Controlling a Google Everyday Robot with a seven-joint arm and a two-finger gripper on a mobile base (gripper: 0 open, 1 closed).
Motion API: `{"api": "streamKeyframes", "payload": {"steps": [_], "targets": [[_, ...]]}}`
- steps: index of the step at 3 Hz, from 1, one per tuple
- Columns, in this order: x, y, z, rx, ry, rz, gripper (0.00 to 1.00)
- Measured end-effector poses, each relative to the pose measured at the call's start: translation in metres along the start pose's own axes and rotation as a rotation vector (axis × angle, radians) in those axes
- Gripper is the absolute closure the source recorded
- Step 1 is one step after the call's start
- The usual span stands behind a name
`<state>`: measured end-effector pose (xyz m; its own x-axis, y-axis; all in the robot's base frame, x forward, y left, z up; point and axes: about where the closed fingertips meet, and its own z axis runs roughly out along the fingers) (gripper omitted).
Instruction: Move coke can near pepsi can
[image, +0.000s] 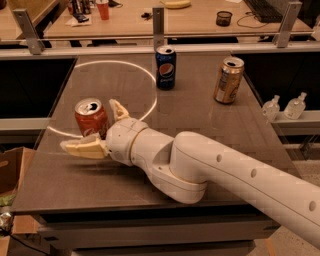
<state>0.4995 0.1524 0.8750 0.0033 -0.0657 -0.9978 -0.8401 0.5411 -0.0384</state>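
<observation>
The coke can (90, 116), red-orange with an open silver top, stands upright on the left part of the dark table (200, 130). My gripper (90, 125) is open at the can. One cream finger (82, 148) lies in front of the can and the other finger (118, 109) is to its right, so the can sits between them. I cannot tell whether they touch it. The pepsi can (165, 67), dark blue with a round logo, stands upright at the back middle, well apart from the coke can.
A gold-tan can (229, 80) stands at the back right. A white ring of light (107, 95) lies on the tabletop. Two small bottles (285, 107) sit on a ledge to the right. A cardboard box (10, 175) is at the lower left. A cluttered desk stands behind.
</observation>
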Motion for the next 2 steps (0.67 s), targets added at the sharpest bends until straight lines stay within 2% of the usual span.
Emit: {"api": "streamKeyframes", "payload": {"steps": [2], "targets": [[-0.0119,0.0076,0.0118,-0.055,-0.033,-0.035,0.64]]}}
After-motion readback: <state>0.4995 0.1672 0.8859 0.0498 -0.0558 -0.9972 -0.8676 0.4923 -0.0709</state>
